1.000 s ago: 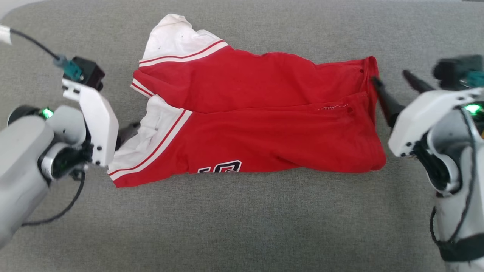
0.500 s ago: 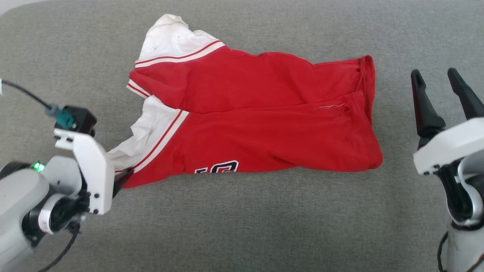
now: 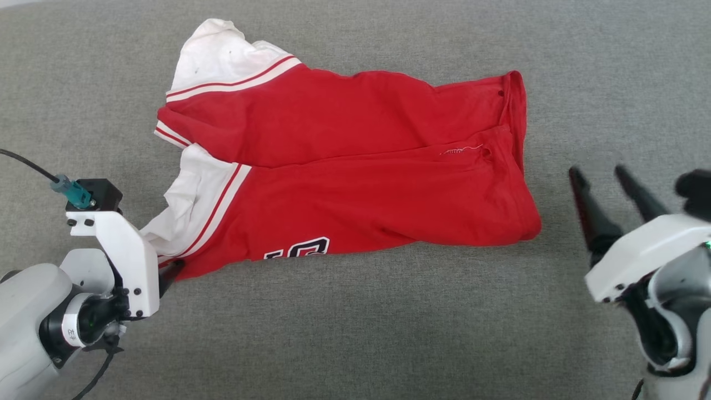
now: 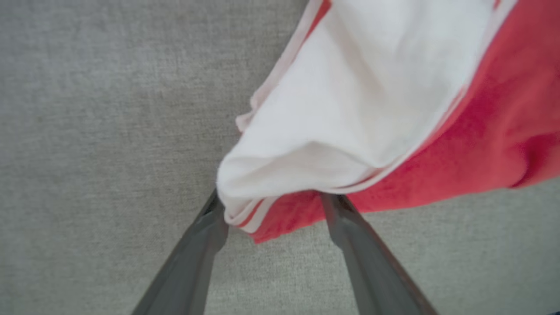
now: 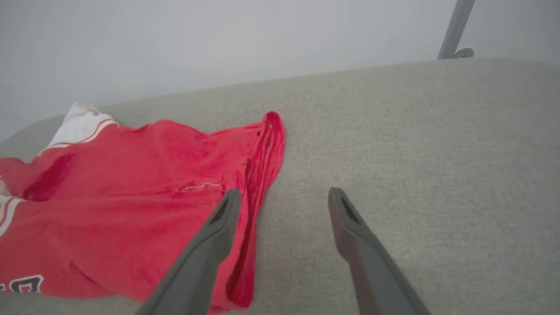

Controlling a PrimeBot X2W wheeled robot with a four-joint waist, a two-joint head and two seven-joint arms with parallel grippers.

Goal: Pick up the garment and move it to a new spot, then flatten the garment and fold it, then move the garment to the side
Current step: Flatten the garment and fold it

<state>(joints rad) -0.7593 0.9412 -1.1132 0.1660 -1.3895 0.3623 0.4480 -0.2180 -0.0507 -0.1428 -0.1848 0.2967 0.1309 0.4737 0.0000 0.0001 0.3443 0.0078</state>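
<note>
**Clerk:** Item, step in hand?

**Keeper:** By my reading, the fold stage. The garment (image 3: 355,183) already lies doubled along its length, and a fresh grasp is being set up at its 7 o'clock corner, either for a second fold or for carrying it aside. I cannot tell which.

**Clerk:** Left tool (image 4: 272,201), state?

**Keeper:** Spread. Its two fingers stand either side of the near sleeve (image 3: 191,205) corner and have not pinched the cloth. It sits at 8 o'clock in the head view.

**Clerk:** Right tool (image 3: 599,172)?

**Keeper:** Spread, empty, at 4 o'clock in the head view. It is near the hem (image 3: 516,122) but apart from it.

**Clerk:** Next move calls for?

**Keeper:** Probably closing the left fingers on the sleeve corner, catching all layers. The right tool should go to the hem corner at the garment's 4 o'clock, so both ends lift together.

**Clerk:** Item location?

**Keeper:** On the grey cloth-covered counter (image 3: 355,333), centre to 12 o'clock in the head view.

**Clerk:** Item appearance?

**Keeper:**
- Soft red cloth, mildly rumpled.
- Far sleeve (image 3: 216,55) white, at 11 o'clock.
- Red-and-white striped trim on both sleeves.
- Hem at 3 o'clock.
- Black, white-outlined lettering (image 3: 298,249) half showing at the 6 o'clock edge.
</note>
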